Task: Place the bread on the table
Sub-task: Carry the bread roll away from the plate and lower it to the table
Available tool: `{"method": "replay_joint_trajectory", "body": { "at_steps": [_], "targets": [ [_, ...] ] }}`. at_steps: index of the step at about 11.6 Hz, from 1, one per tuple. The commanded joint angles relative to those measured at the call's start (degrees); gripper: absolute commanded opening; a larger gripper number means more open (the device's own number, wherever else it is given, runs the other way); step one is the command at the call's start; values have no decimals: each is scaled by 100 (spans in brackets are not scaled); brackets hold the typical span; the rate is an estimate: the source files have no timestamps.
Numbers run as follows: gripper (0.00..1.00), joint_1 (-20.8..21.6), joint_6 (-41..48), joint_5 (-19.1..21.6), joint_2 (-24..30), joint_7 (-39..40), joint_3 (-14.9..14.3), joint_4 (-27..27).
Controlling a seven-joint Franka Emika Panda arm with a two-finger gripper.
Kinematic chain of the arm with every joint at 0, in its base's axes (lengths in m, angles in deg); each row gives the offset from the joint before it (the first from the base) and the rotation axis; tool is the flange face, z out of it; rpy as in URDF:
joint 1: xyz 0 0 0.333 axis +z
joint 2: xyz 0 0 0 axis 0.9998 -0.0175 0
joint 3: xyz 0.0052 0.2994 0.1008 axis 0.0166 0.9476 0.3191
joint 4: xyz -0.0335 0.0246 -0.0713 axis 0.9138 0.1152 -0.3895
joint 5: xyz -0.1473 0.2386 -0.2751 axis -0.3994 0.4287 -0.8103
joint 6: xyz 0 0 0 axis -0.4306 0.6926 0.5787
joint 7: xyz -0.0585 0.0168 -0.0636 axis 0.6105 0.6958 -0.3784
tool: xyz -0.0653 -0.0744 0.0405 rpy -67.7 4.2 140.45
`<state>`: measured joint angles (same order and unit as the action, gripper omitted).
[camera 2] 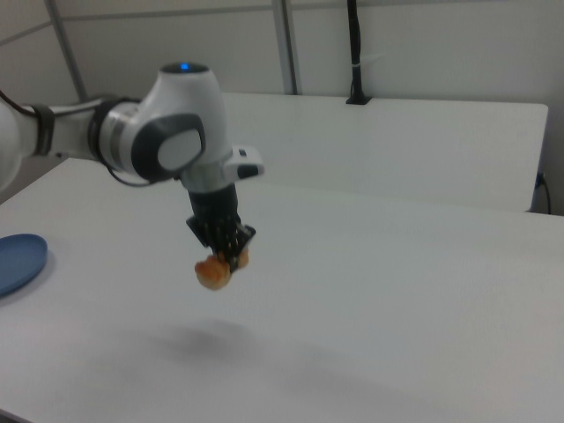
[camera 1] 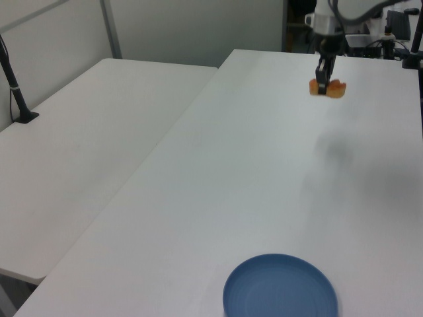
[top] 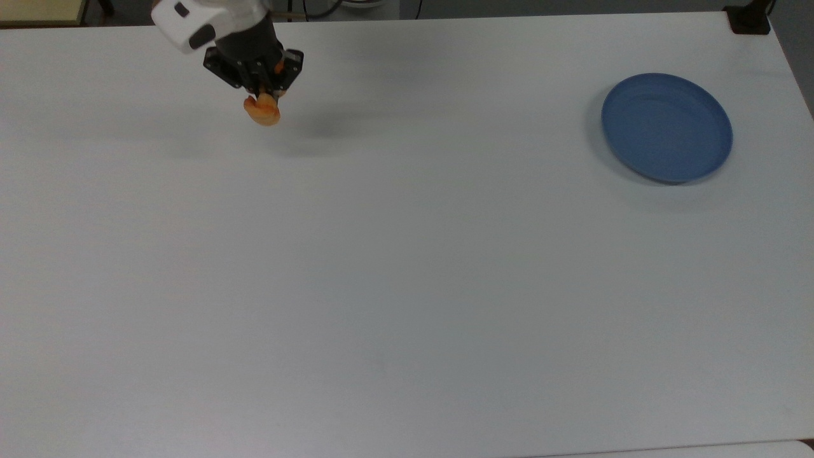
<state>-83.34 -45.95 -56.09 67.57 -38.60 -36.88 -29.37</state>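
Near the far edge of the table [top: 407, 286], toward the top view's left: gripper [top: 263, 95] pointing down, its two fingers clamped on the bread [top: 262, 112]. Loaf hangs directly beneath the fingertips, held across its middle; in the left view the orange ends stick out on either side of the dark fingers [camera 1: 322, 78].

Bread [camera 2: 212, 270] is off the surface. Right view shows clear air under it and a soft shadow on the white top below. Same in the left view: bread [camera 1: 327, 88] aloft, faint grey shadow nearer the camera on the table [camera 1: 251, 178].

Arm [camera 2: 159, 141] white with dark joints, reaching in from the right view's left.

Blue plate [top: 666, 127] sits flat on the table, well apart from the bread, toward the top view's right. Nothing in it. Plate edge [camera 2: 19, 261] also shows at the right view's left margin.

Surface plain white, matte. Second white table [camera 1: 79, 152] stands alongside it. Pale partition walls [camera 2: 397, 53] behind, with a black post [camera 2: 355, 53] clamped to that table's far edge.
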Motion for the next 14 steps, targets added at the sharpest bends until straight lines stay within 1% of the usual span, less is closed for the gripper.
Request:
{"method": "replay_joint_trajectory", "body": {
  "at_steps": [1, 3, 5, 6, 7, 8, 9, 13, 14],
  "targets": [
    [0, -3, -552, -207, -205, 36, 48, -387],
    [0, 32, -789, -216, -469, -17, 101, -440],
    [3, 50, -1131, -251, -864, -375, 294, -466],
    [13, 50, -1246, -408, -961, -560, 356, -493],
    [30, 50, -1265, -470, -1023, -693, 365, -493],
    [56, 58, -1265, -488, -1050, -720, 365, -501],
    [100, 58, -1248, -489, -1042, -720, 365, -510],
    [100, 50, -1099, -532, -963, -720, 365, -493],
    [100, 50, -950, -637, -919, -720, 365, -467]
  ]
}}
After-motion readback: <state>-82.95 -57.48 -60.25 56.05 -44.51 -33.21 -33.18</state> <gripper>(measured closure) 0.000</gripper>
